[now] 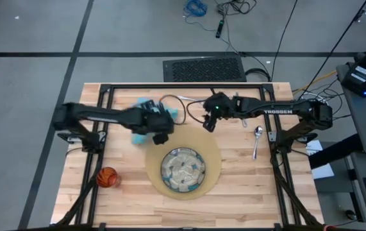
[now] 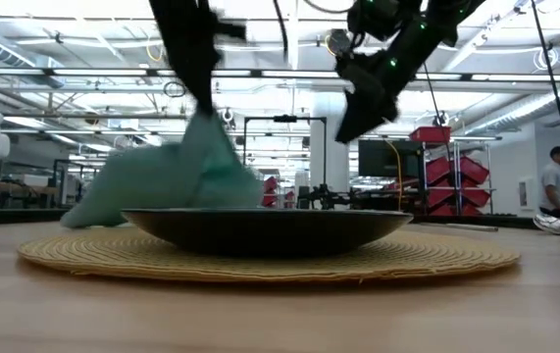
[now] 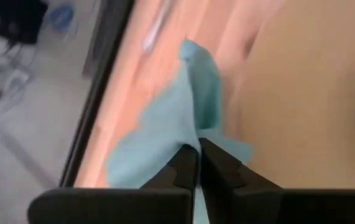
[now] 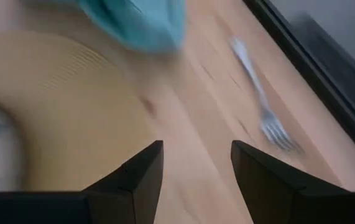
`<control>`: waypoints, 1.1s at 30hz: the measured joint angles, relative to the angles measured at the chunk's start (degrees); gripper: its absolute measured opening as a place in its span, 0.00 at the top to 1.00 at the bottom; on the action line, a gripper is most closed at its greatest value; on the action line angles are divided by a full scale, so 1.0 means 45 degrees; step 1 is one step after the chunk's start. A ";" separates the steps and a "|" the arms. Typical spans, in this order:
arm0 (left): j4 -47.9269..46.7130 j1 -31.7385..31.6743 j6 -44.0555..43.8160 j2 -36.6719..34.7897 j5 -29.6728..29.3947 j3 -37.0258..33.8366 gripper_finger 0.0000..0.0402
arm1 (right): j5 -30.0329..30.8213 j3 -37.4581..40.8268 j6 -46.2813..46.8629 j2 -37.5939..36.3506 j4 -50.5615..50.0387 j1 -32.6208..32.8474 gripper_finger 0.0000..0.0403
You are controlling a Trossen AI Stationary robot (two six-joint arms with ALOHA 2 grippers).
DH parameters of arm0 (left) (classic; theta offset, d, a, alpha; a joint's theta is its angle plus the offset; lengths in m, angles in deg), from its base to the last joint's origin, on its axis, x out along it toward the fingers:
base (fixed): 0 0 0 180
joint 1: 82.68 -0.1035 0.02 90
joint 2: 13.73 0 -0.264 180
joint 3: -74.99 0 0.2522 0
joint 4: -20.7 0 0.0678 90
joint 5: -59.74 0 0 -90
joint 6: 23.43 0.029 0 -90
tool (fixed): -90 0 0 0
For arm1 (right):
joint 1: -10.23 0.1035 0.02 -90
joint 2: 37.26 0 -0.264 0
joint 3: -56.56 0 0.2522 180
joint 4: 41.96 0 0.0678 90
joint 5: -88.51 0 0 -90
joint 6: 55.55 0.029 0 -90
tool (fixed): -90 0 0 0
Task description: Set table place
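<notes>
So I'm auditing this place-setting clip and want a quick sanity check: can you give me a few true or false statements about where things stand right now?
1. The left tool is shut on the napkin. True.
2. The plate sits on the round mat. True.
3. The right tool holds the fork. False: its fingers are open and empty, and the fork lies on the table.
4. The orange cup stands on the plate. False: it stands on the table, left of the mat.
5. The spoon lies right of the mat. True.
</notes>
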 joint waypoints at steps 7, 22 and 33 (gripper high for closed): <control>-0.0220 0.0468 -0.0074 -0.3057 0.1484 0.1482 1.00 | -0.4253 0.0000 -0.1804 0.0000 0.4241 0.0110 0.55; -0.1573 -0.1953 0.0726 -0.3885 0.1891 0.1510 1.00 | -0.5119 0.0000 -0.0908 0.0001 0.6102 -0.0350 0.55; 0.1292 -0.3613 0.2349 -0.2044 0.4504 0.2137 1.00 | -0.4875 -0.0400 0.0241 0.1666 0.7988 0.0128 0.55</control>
